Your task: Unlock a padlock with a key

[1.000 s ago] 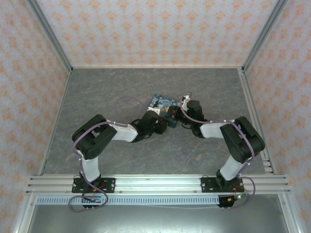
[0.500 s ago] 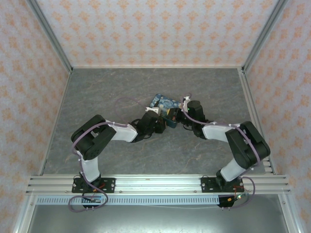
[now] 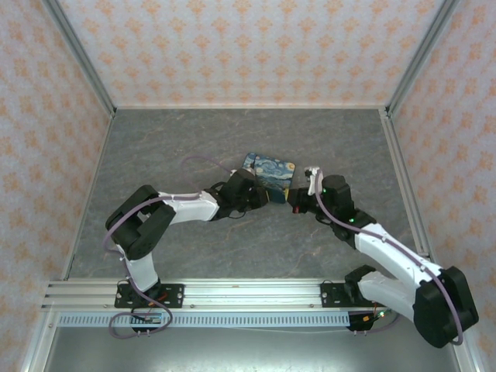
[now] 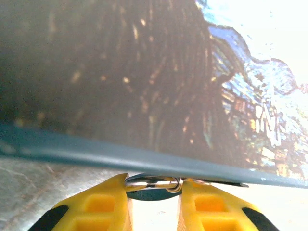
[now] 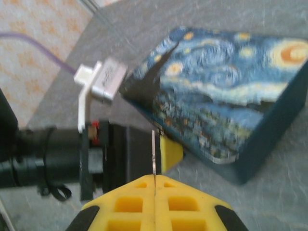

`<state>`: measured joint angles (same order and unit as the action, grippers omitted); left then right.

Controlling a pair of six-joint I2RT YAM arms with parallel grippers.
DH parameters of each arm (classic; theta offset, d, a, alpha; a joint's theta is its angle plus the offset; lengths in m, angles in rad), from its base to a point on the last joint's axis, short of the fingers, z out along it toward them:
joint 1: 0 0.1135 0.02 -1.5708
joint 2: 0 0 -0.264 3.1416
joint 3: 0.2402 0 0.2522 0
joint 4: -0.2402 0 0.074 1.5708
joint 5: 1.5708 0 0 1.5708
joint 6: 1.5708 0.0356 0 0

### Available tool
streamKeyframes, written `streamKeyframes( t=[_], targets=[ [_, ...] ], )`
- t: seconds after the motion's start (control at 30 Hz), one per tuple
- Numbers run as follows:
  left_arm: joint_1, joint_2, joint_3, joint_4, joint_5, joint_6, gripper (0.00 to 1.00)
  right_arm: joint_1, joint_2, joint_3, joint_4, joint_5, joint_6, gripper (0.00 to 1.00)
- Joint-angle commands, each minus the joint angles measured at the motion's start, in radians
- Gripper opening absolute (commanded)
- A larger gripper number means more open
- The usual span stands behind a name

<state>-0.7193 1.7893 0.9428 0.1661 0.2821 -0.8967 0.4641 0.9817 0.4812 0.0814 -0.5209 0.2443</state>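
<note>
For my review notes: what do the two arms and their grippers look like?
Both arms have black joint housings and white links, the left arm and right arm each trailed by a thin purple cable. The left gripper and right gripper have yellow fingers with recessed pockets and black patches.

The box point(image 5: 226, 96) carries a swirling starry-night print in blues and yellows. The worktop point(image 3: 178, 147) is mottled grey, the walls point(image 3: 248, 46) pale with orange motifs. Yellow jaws; silver key point(image 5: 153, 154); dark teal padlock point(image 4: 147, 195).
</note>
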Motion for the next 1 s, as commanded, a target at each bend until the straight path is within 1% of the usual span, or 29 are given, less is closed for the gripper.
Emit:
streamKeyframes(
  t=[0.0,0.13,0.37,0.53,0.63,0.87,0.97],
  targets=[
    [0.009,-0.029,0.054,-0.054,0.086,-0.108,0.1,0.005,-0.028,-0.041,-0.057,-0.06,-0.058,0.0],
    [0.017,-0.023,0.073,-0.046,0.145,-0.172,0.09,0.02,-0.007,-0.07,-0.027,-0.095,-0.069,0.0],
    [0.021,-0.047,0.079,-0.058,0.173,-0.218,0.08,0.021,0.045,-0.128,0.079,-0.111,-0.087,0.0],
    [0.022,-0.055,0.081,-0.052,0.201,-0.247,0.08,0.022,0.105,-0.131,0.143,-0.142,-0.113,0.0],
    [0.024,-0.067,0.082,-0.053,0.207,-0.255,0.08,0.022,0.146,-0.131,0.203,-0.16,-0.126,0.0],
    [0.032,-0.103,0.092,-0.095,0.213,-0.247,0.08,0.015,0.245,-0.106,0.273,-0.178,-0.145,0.0],
    [0.035,-0.113,0.094,-0.112,0.212,-0.24,0.07,0.003,0.254,-0.111,0.303,-0.185,-0.14,0.0]
  ],
)
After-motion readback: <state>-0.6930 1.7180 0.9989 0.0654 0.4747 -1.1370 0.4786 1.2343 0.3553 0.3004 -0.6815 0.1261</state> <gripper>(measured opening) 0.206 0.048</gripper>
